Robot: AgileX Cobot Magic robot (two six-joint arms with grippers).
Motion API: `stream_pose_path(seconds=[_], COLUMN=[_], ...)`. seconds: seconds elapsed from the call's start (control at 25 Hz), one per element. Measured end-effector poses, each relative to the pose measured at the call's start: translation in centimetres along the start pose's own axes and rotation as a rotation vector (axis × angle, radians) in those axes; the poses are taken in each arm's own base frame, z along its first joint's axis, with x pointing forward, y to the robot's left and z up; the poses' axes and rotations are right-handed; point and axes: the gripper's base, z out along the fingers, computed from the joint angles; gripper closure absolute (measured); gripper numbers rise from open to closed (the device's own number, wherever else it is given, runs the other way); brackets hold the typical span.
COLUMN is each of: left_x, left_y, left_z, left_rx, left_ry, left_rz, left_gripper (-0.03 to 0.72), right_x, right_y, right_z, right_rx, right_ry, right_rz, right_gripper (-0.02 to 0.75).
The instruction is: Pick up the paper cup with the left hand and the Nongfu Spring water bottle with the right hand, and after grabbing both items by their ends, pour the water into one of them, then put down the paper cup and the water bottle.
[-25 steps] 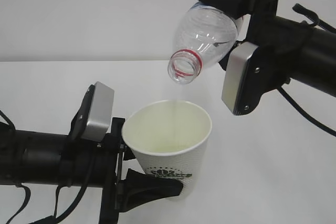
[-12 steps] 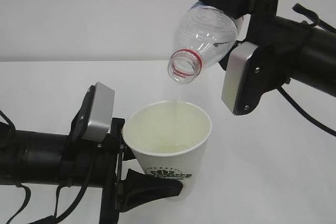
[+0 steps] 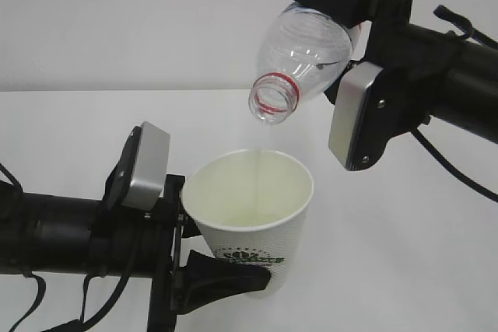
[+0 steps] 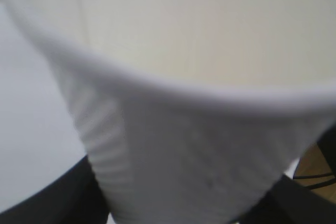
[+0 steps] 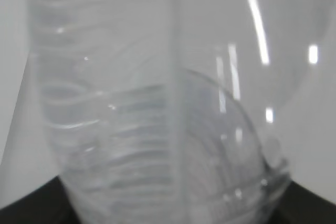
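While we look from the outside camera, we see our right hand (image 3: 342, 1) in the upper right of the frame, with its black fingers clamped around the Nongfu Spring water bottle (image 3: 305, 52). We hold the bottle up high and tipped over, so its open mouth with the red ring points down and to the left. A bit of red label peeks out above the fingers. A thin stream of the water (image 3: 260, 172) falls from the mouth into the paper cup (image 3: 253, 219) right below it.

Our left hand (image 3: 222, 277) is in the lower left of the frame. Its black fingers hug the lower part of the cup, near the dark green logo. We hold the cup upright, and its cream inside looks pale yellow. A white table (image 3: 405, 270) spreads out behind and under both arms.

From the left wrist camera, the cup (image 4: 189, 150) fills almost the whole picture, very close and blurry, with dark fingers (image 4: 47, 208) at the bottom corners.

From the right wrist camera, we see the clear, ribbed bottle (image 5: 157, 129) filling the frame, with a dark bit of our gripper along the bottom edge.
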Motion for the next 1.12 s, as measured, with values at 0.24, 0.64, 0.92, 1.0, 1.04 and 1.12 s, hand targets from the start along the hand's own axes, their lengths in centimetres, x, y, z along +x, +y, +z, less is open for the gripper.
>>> stream_pose_path(seconds=[0.24,0.64,0.92,1.0,1.04,1.12], left_x=[-0.01,-0.01,-0.01,-0.01,-0.01,-0.01], left_y=[0.01,0.01,0.01,0.01,0.01,0.01], left_z=[0.00,0.00,0.00,0.00,0.00,0.00], left_rx=[-0.001,-0.001,-0.001,-0.001,-0.001,-0.001], left_ry=[-0.001,-0.001,-0.001,-0.001,-0.001,-0.001], left_rz=[-0.001,-0.001,-0.001,-0.001,-0.001,-0.001], left_gripper=[0.228,0.228,0.228,0.228,0.228,0.228], right_x=[0.00,0.00,0.00,0.00,0.00,0.00], right_y=[0.00,0.00,0.00,0.00,0.00,0.00], right_z=[0.00,0.00,0.00,0.00,0.00,0.00], right_rx=[0.000,0.000,0.000,0.000,0.000,0.000], right_ry=[0.000,0.000,0.000,0.000,0.000,0.000], right_rz=[0.000,-0.002,-0.014,-0.016,-0.017,-0.018], right_gripper=[0.286,0.286,0.287,0.287,0.287,0.287])
